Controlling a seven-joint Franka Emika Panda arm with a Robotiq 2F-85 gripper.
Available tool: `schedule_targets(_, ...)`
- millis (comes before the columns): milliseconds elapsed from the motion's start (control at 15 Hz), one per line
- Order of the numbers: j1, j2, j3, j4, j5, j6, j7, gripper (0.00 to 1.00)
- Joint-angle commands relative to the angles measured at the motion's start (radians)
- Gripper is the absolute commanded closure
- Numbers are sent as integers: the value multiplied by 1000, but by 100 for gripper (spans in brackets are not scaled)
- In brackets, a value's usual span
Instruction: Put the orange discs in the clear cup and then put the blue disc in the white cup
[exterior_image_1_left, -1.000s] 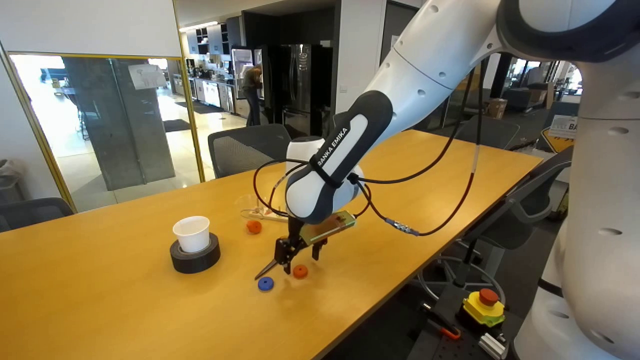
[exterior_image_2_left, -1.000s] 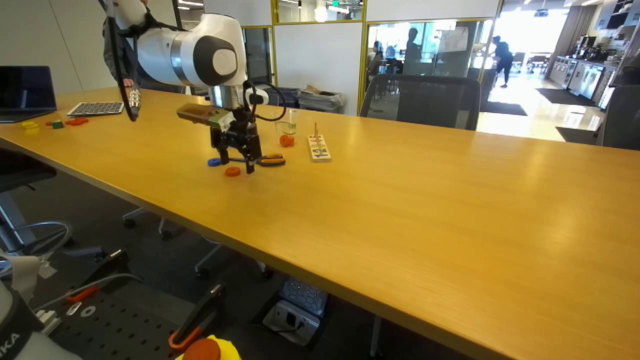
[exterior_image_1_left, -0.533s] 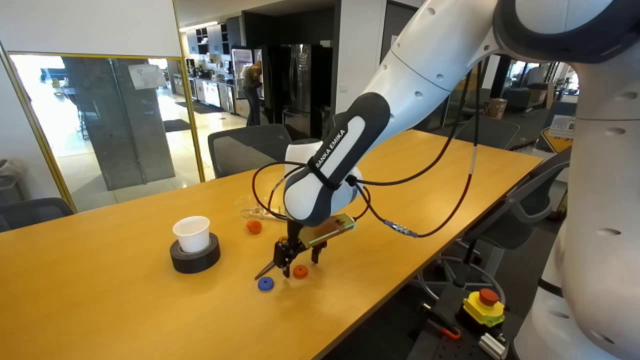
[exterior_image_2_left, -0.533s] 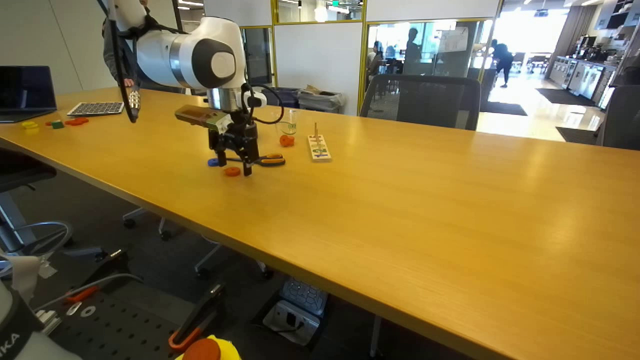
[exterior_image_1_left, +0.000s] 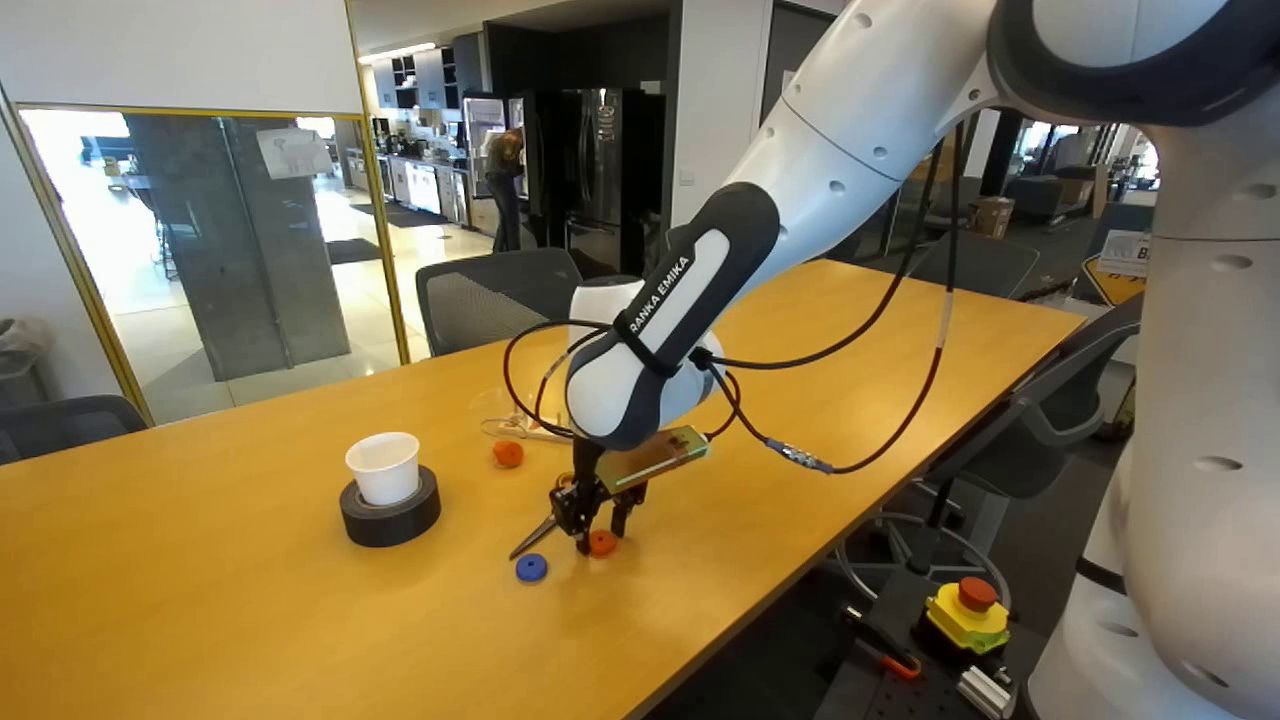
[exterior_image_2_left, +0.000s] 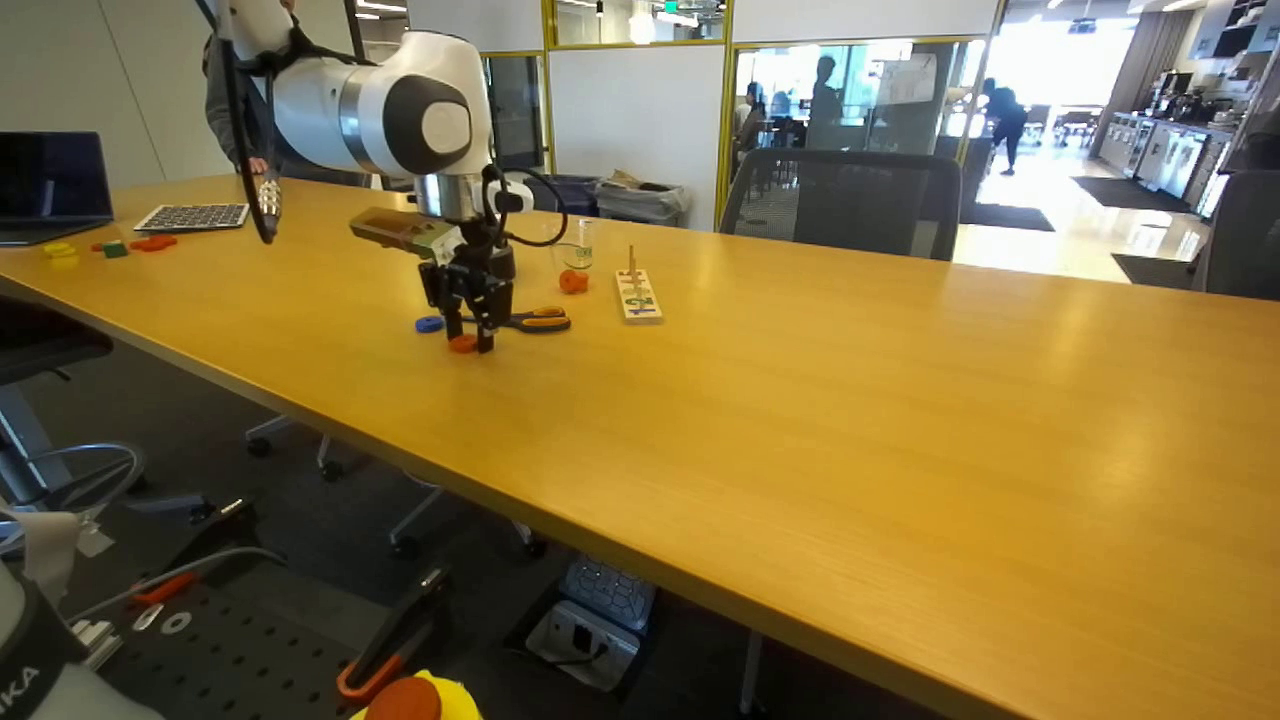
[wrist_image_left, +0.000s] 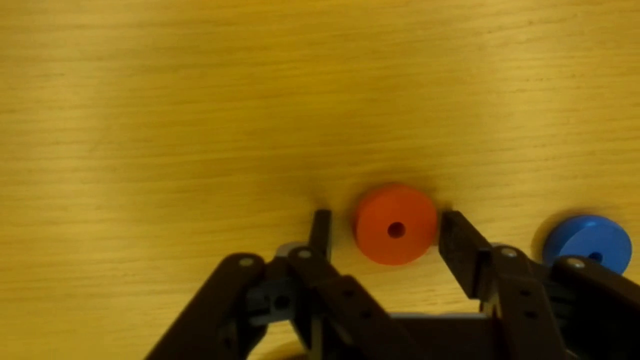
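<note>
The small, flat, round orange-red disc (wrist_image_left: 396, 215) is seen on the wood-grained worktop (wrist_image_left: 200, 125), between the parted fingertips of the black two-fingered claw (wrist_image_left: 385, 225), not yet gripped. In the wrist view, a bare gap is shown on its left, while the fingertip on its right is just beside its edge, contact being unclear. No long axis is offered by the round shape; as the claw is closed, the disc would probably be nudged left before being pinched.

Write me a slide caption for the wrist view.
The open tool straddles an orange disc on the wood-grain table, with the blue disc lying outside its grasp.
</note>
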Motion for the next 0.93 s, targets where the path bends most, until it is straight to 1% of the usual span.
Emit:
schedule_targets(0,11,-8,-5,22,-1,-41,10,73)
schedule_targets(67,14,-11,-10,29,-13,-61,19,80)
schedule_targets(133,17,-19,-18,42,-32,-85,34,82)
schedule_targets(333,12,-36,-40,93,-79,-143,46,82)
schedule_targets(467,2,-47,-58,152,-111,-175,41,82)
schedule_targets(667,-16,-28,-72,277,-119,-206,9,82)
schedule_targets(867,-31,33,-70,421,-96,-224,-23,82)
